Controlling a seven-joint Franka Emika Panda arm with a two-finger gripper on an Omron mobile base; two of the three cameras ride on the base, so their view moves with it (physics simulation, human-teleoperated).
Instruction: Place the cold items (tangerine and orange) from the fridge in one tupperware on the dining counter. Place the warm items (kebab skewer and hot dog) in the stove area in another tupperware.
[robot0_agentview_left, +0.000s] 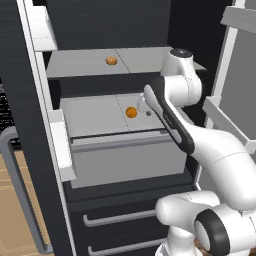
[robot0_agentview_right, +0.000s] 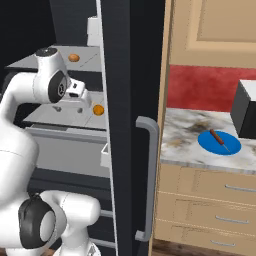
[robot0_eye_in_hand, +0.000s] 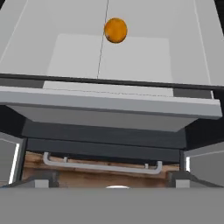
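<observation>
1. Fridge open; white arm reaching in twd middle shelf (robot0_agentview_left: 95, 120).
2. Orange fruit (robot0_agentview_left: 131, 112) on middle shelf, at approx 9 o'clock of gripper (robot0_agentview_left: 145, 106), just beside, not touching.
3. Second orange fruit (robot0_agentview_left: 111, 61) on upper shelf (robot0_agentview_left: 80, 62), at 12 o'clock of first, well apart.
4. Pincer spread wide, holding nothing.
5. Kebab skewer (robot0_agentview_right: 218, 137) on blue plate (robot0_agentview_right: 207, 142), counter at 3 o'clock of fridge.
6. Progress, judged: early; no item moved yet, all four left to place.

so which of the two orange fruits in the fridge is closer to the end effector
The fruit on the lower shelf, just beside the end effector. The other fruit sits a shelf higher and further back.
</observation>
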